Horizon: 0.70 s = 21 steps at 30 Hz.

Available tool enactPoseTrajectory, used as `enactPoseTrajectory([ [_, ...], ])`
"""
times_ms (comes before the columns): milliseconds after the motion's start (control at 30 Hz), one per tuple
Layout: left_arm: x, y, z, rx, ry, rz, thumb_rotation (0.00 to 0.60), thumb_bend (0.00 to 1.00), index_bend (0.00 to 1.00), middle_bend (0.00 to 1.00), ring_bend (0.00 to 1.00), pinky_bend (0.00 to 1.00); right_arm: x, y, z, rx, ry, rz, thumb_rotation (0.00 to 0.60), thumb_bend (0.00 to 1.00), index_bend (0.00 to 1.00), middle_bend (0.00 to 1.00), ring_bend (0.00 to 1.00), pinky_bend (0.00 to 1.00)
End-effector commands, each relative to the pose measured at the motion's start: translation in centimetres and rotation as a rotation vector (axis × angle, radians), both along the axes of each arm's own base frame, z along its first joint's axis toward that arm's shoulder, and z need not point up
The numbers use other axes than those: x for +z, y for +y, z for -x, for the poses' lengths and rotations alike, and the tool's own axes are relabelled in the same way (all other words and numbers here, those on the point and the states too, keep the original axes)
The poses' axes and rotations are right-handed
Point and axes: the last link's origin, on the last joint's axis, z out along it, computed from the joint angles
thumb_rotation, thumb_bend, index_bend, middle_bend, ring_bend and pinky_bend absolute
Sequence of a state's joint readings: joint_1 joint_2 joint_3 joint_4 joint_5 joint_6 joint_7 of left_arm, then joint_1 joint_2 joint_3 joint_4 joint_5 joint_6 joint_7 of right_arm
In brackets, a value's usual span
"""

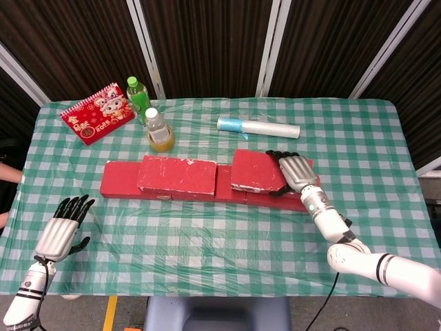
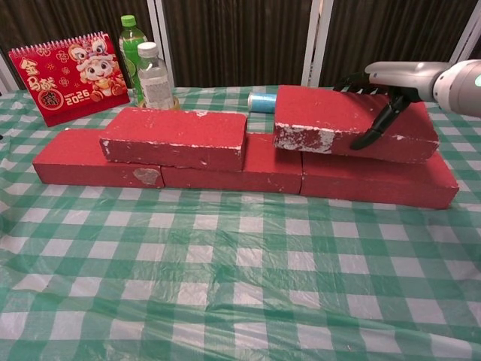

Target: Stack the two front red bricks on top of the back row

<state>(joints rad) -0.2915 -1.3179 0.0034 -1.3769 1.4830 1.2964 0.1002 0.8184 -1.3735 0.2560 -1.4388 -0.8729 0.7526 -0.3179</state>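
Red back row (image 2: 225, 169) spans mid-table, one stacked brick (image 2: 176, 137) on its left part. Right hand (image 1: 296, 172) grips second brick (image 2: 342, 124) just above the row's right end. Left hand (image 1: 60, 233) spread, empty, near front-left edge.

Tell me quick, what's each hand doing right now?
Left hand: open, fingers spread, holding nothing.
Right hand: grips the red brick just above the back row.
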Motion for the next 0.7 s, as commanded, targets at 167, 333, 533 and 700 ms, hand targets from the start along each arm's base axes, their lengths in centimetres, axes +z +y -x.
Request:
enactPoseTrajectory([
  [167, -0.1, 0.1, 0.1, 0.005, 0.002, 0.004, 0.600, 0.29, 0.00, 0.02, 0.00, 0.06, -1.9, -0.3, -0.8, 0.009, 0.013, -0.058, 0.600, 0.14, 0.54, 0.36, 0.30, 0.42],
  [333, 0.0, 0.2, 0.2, 0.007, 0.000, 0.004, 0.600, 0.29, 0.00, 0.02, 0.00, 0.06, -2.6, -0.4, -1.4, 0.013, 0.024, -0.070, 0.600, 0.14, 0.54, 0.36, 0.30, 0.42],
  [533, 0.0, 0.3, 0.2, 0.010, -0.003, 0.003, 0.600, 0.29, 0.00, 0.02, 0.00, 0.06, -3.1, -0.5, -2.1, 0.011, 0.028, -0.079, 0.600, 0.14, 0.54, 0.36, 0.30, 0.42],
  [700, 0.1, 0.2, 0.2, 0.008, -0.006, 0.005, 0.600, 0.29, 0.00, 0.02, 0.00, 0.06, -3.5, -0.6, -3.0, 0.009, 0.019, -0.087, 0.600, 0.14, 0.53, 0.36, 0.30, 0.42],
])
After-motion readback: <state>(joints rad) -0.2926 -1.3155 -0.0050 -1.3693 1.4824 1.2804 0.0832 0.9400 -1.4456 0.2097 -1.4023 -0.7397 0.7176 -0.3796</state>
